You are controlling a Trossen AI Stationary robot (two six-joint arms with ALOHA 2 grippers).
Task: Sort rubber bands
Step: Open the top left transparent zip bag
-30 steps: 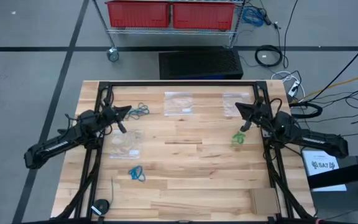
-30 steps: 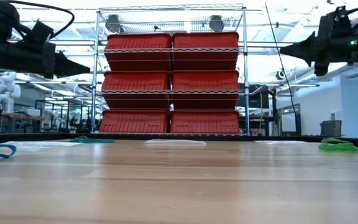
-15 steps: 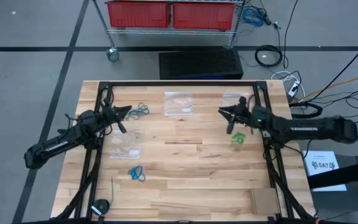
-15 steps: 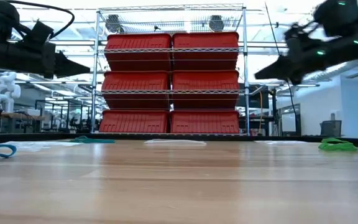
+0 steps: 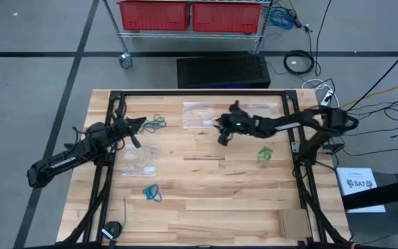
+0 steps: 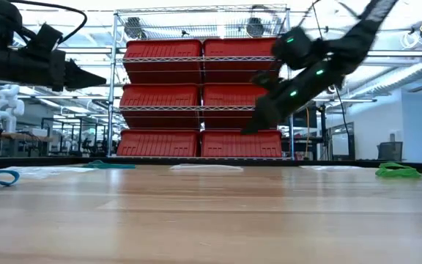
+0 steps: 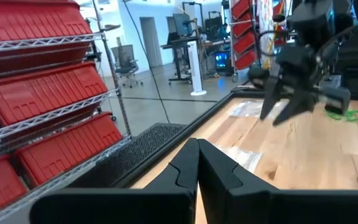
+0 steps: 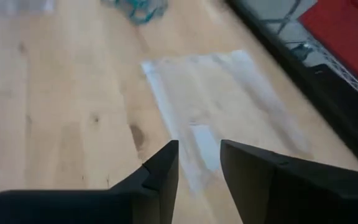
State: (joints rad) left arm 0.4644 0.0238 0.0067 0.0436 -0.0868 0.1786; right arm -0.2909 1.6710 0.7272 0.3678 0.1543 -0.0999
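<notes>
Your right gripper (image 5: 224,135) has its jaws apart with nothing between them, as the right wrist view shows, a clear gap between the two dark fingers (image 8: 160,171); your left gripper (image 5: 138,123) has its jaws pressed together and empty, parked above the table's left side. Take the middle zip bag (image 5: 199,115) as your landmark: the light green rubber bands (image 5: 265,153) lie well to its right and nearer the front edge, the teal rubber bands (image 5: 157,123) sit just to its left, and the bright blue rubber bands (image 5: 151,192) lie far toward the front-left of it. The right gripper hangs just beside that bag's right edge, above the wood, and its wrist camera looks down at the clear plastic. I judge the main risk is here: the bag is thin, flat and slippery, so if you come down off its edge the fingers may only push it across the table (image 5: 206,207) or pinch one layer and crease it. A sliding bag could also sweep into the teal cluster and scatter it. The second bag (image 5: 139,160), left and forward of the landmark, lies close under the left arm and could be dragged if that arm drops carelessly.
</notes>
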